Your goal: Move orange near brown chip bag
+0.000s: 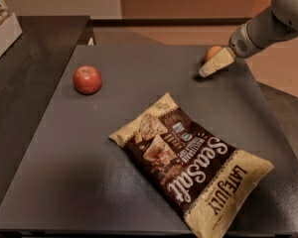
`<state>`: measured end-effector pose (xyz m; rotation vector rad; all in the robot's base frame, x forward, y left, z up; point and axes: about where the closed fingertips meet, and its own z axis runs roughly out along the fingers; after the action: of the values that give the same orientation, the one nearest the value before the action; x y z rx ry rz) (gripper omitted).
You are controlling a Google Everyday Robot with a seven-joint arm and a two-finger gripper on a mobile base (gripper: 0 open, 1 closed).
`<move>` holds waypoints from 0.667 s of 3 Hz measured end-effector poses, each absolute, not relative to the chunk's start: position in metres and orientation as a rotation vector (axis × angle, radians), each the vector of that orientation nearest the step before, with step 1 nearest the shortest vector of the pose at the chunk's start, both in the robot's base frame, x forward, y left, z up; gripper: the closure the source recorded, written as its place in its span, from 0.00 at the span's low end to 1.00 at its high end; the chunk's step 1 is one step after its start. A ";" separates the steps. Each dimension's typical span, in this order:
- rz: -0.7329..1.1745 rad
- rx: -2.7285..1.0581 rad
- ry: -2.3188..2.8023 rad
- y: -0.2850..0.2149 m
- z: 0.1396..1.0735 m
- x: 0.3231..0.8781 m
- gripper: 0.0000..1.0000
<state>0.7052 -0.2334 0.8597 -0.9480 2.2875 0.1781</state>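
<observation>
The pincer [205, 72], near the table's [149, 83] far edge, hides part of the orange [212, 51].

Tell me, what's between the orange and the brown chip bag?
Camera view: only the hand, right beside the orange; then bare table to the brown chip bag.

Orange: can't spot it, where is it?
Camera view, far right of the dark tabletop: the small round orange sits just behind the tan pincer, beyond the brown chip bag.
</observation>
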 end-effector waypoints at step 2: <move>0.158 -0.939 2.272 -0.235 0.852 0.725 0.17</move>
<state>0.7249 -0.2348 0.8523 -0.9391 2.2723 0.1579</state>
